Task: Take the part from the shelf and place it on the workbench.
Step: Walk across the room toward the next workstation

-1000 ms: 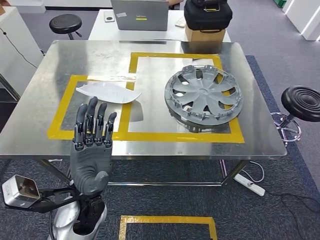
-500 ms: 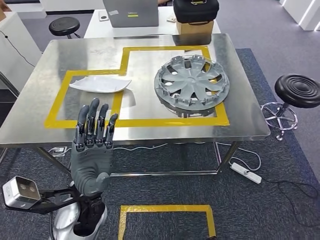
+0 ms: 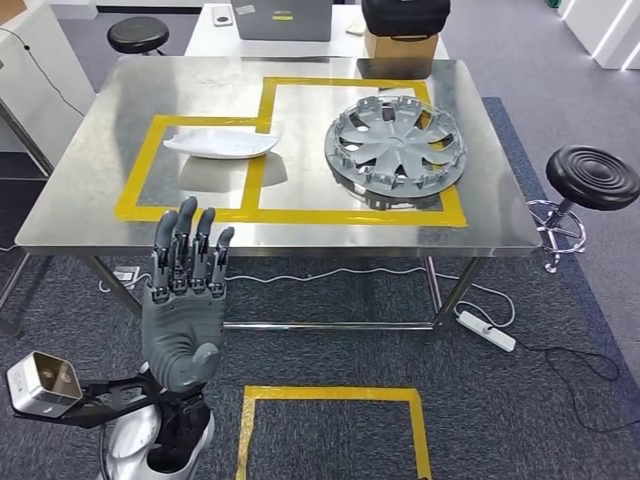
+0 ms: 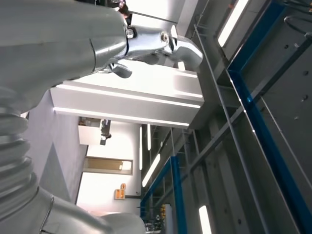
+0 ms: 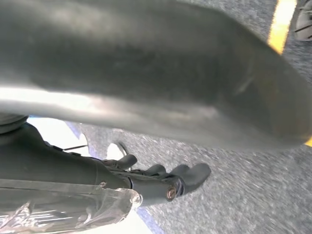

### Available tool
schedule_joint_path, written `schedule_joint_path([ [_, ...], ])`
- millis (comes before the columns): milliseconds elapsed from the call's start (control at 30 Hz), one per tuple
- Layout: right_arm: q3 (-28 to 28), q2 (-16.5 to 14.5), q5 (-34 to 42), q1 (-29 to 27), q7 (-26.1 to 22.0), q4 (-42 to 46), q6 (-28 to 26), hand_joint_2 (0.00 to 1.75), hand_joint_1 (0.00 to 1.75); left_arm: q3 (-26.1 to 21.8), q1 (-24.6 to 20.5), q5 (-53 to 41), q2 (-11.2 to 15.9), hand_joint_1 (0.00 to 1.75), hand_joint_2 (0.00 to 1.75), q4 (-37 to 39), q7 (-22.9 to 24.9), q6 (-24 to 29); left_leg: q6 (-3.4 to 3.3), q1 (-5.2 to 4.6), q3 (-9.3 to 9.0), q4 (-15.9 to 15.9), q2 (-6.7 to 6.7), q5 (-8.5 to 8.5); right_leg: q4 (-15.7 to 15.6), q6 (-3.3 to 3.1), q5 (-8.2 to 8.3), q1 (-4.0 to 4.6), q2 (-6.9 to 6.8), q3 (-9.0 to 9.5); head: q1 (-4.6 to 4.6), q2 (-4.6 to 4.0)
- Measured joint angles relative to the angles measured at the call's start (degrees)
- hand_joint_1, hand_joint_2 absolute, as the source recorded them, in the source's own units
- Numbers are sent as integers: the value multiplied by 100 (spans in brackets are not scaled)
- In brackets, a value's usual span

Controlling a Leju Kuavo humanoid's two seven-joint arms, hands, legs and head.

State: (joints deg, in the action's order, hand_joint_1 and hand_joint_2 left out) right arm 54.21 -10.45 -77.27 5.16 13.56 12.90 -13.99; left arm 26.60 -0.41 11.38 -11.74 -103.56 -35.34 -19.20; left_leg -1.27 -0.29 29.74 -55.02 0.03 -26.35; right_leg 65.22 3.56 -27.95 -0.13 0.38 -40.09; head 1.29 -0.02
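Observation:
A white curved part [image 3: 220,144] lies on the steel workbench [image 3: 90,215], inside the left yellow-taped rectangle. A grey wheel cover [image 3: 395,143] lies in the right taped rectangle. My left hand [image 3: 185,300] is raised in front of the bench's near edge, short of the table, fingers straight up and apart, holding nothing. In the left wrist view its fingers [image 4: 173,44] stand against the ceiling. In the right wrist view my right hand [image 5: 162,178] hangs over the grey carpet with its fingers stretched out and nothing in them.
A black stool [image 3: 592,178] stands right of the bench, another stool [image 3: 137,35] at the far left. A laptop [image 3: 283,18] and a black case on a cardboard box [image 3: 401,42] sit behind. A power strip [image 3: 487,332] and cables lie under the bench. Yellow floor tape [image 3: 332,395] is near my feet.
The whole picture has shifted: the camera moved back and the bench now sits farther away and higher up. My left hand keeps the same raised, spread pose.

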Motion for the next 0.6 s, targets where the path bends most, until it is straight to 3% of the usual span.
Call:
schedule_joint_path([
  [33,0,0,-1,-3,4,0,0,0,0,0,2,0,-1,0,175,1,0,1,-7,-1,73,-3,2,60,404,19,-248,-4,0,-103,10,0],
  [67,0,0,-1,-4,6,0,0,0,0,0,5,0,-2,0,175,2,0,4,-5,-1,153,-6,3,124,746,33,-386,-4,0,-163,11,0],
  [100,0,0,-2,-4,6,0,0,0,0,0,7,-1,-1,0,175,4,0,9,1,-2,232,-11,5,185,916,40,-387,-4,0,-140,10,0],
  [133,0,0,-2,-3,6,0,0,0,0,0,8,-1,-1,0,175,5,0,14,11,0,314,-18,5,245,881,42,-277,-5,0,-13,11,0],
  [200,0,0,-4,6,5,2,0,0,0,0,9,-2,0,0,175,7,0,27,46,6,459,-41,-2,356,233,45,-12,-11,0,539,12,0],
  [267,0,0,-6,32,2,2,0,0,0,-1,8,-9,-2,0,175,5,1,45,103,-5,550,-68,-8,453,-594,21,-19,-4,14,1109,6,0],
  [300,0,0,-7,44,0,2,0,0,0,0,6,-17,-3,0,175,5,4,54,132,-11,570,-77,-9,497,-817,-5,-76,3,24,1234,9,0],
  [367,0,1,-7,49,-4,2,0,0,0,2,10,-40,-4,0,175,5,14,71,188,-11,599,-77,-8,577,-876,-100,-56,15,31,1204,8,0],
  [433,1,1,-7,45,-2,0,0,0,0,2,15,-52,-2,0,175,6,25,86,250,1,688,-195,-11,415,-872,-200,40,6,13,1119,-2,0],
  [500,2,0,-6,49,0,0,0,0,0,-1,17,-52,8,0,175,8,34,98,305,9,894,-707,-11,-99,-873,-270,170,-1,0,992,-17,0],
  [567,2,1,-6,50,-1,0,-1,0,0,-2,20,-52,24,0,87,16,45,108,331,11,1100,-1443,-11,-534,-868,-289,301,5,-3,820,-21,0],
  [600,2,1,-5,47,-1,0,-1,0,0,-3,22,-58,32,0,44,25,61,120,331,11,1119,-1669,-11,-570,-866,-288,358,9,-4,731,-21,0],
])
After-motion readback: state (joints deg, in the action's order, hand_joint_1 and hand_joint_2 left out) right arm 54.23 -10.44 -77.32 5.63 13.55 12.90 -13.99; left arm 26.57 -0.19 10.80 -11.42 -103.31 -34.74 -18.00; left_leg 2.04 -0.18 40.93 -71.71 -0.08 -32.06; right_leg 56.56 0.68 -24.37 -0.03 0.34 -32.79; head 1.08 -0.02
